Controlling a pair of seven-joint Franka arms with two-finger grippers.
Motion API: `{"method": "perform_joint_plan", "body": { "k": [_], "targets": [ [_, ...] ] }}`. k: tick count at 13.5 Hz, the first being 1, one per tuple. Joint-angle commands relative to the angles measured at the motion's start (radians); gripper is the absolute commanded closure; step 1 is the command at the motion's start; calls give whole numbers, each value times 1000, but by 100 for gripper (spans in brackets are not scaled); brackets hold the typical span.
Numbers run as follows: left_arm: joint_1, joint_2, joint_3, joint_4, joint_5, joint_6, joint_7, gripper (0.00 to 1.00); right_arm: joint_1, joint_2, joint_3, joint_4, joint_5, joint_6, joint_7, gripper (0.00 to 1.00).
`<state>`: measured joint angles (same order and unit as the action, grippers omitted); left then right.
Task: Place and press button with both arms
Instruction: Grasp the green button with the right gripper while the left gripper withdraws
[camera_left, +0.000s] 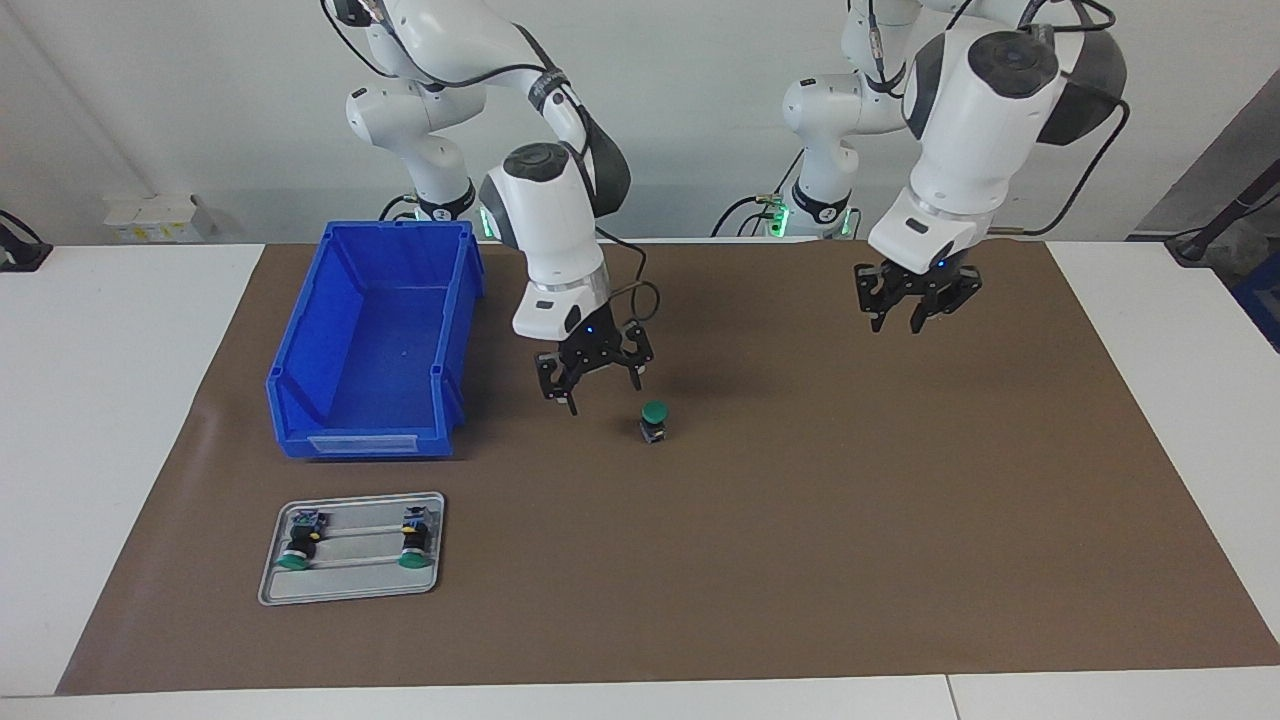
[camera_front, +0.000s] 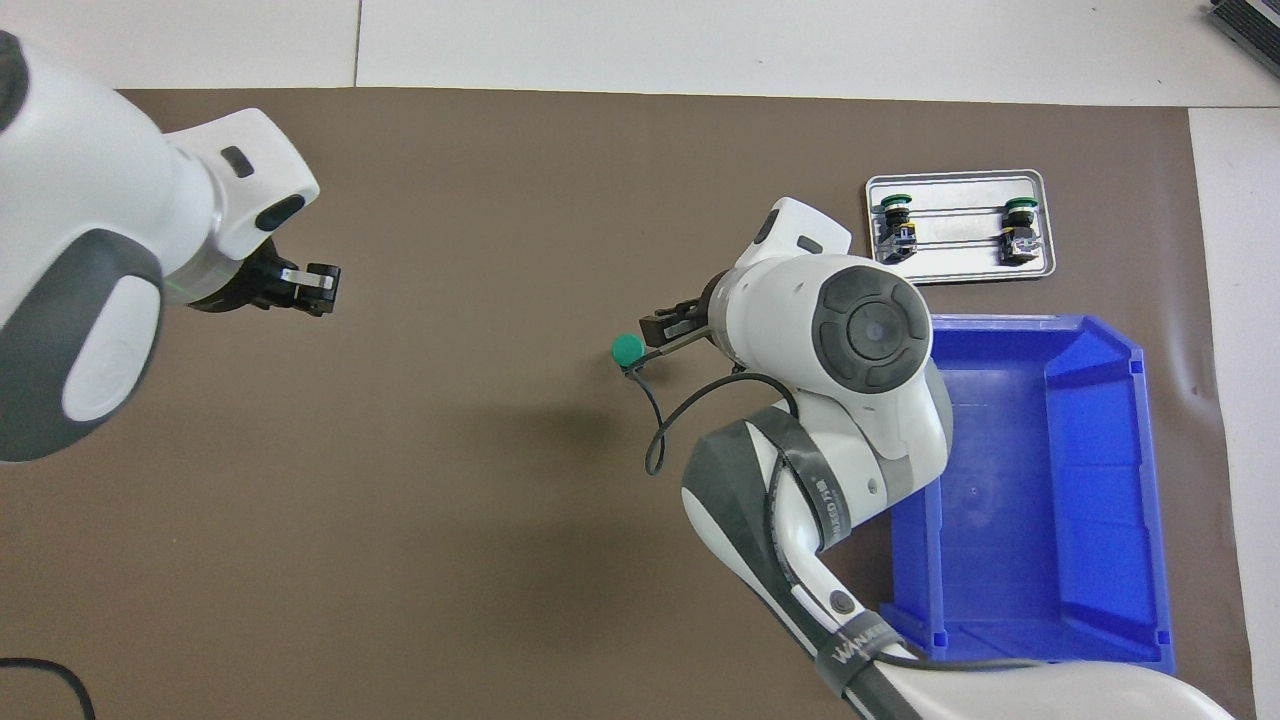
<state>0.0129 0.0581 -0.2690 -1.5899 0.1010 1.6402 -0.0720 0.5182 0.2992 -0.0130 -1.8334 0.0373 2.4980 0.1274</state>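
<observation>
Your button stands upright on the brown mat, green cap up — right gripper just beside it, open, empty. Left gripper hangs over bare mat — open, empty.

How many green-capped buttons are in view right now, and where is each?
3. One button stands upright on the brown mat beside the right gripper; two buttons lie on the metal tray. None seems hidden.

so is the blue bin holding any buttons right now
No, the blue bin is bare inside; one button stands on the mat.
</observation>
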Motion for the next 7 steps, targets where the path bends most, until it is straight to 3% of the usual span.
{"method": "perform_joint_plan", "body": {
  "k": [1,2,3,7],
  "targets": [
    [80,-73,-7,-33,11,-28,87,18,23,83,-1,14,27,88,-28,0],
    [108,-73,-7,-33,9,-23,89,4,28,107,14,25,26,96,-26,0],
    [126,-73,-7,-33,6,-17,87,0,29,136,28,28,27,122,-26,0],
    [128,-73,-4,-36,-68,-4,86,0,59,173,34,20,26,145,-28,0]
  ]
}}
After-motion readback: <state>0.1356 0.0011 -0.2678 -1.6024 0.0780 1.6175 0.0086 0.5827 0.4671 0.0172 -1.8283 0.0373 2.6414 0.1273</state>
